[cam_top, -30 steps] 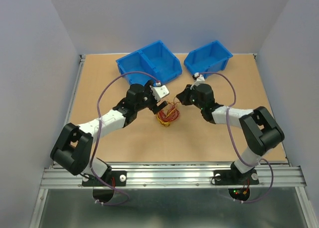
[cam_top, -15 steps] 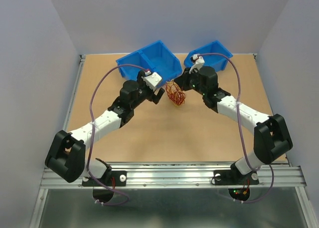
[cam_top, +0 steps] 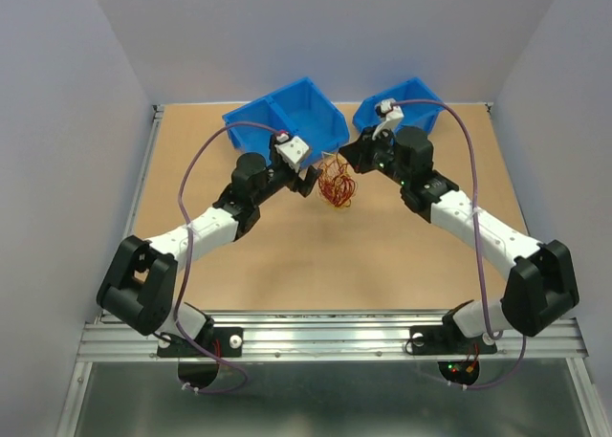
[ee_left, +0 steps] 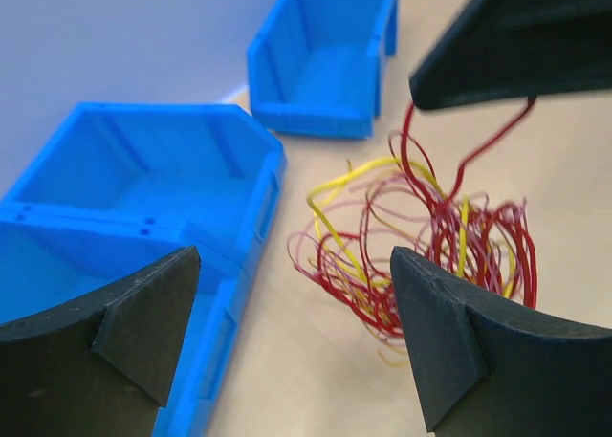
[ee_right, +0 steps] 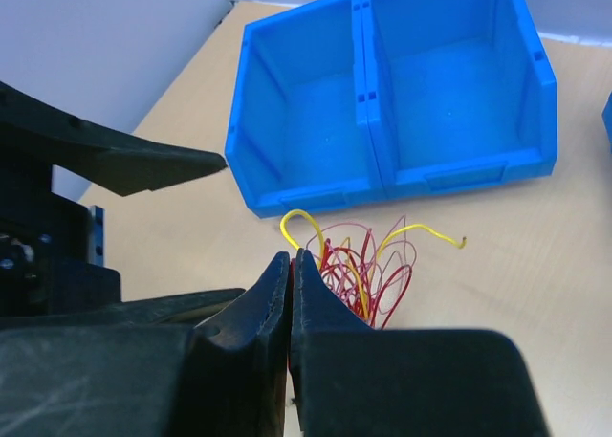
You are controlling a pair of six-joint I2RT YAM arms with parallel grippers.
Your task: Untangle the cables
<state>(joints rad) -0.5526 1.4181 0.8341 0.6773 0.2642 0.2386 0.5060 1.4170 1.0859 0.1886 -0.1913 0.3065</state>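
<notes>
The cables (cam_top: 337, 182) are a loose tangle of red, yellow and orange wires, hanging well above the table between the two grippers. My right gripper (cam_top: 347, 160) is shut on a red strand at the top of the tangle and holds it up. In the right wrist view its jaws (ee_right: 292, 261) are pressed together, with the cables (ee_right: 368, 270) dangling just beyond them. My left gripper (cam_top: 308, 181) is open and empty, just left of the tangle. In the left wrist view its jaws (ee_left: 295, 260) stand wide apart, with the cables (ee_left: 421, 246) ahead to the right.
A blue double bin (cam_top: 287, 121) stands at the back, close behind the left gripper; it also shows in the left wrist view (ee_left: 143, 198) and the right wrist view (ee_right: 392, 93). A single blue bin (cam_top: 400, 107) stands at the back right, behind the right gripper.
My right gripper has lifted the tangle off the table's middle and raised it nearly straight up. My left gripper has followed it up, still open.
</notes>
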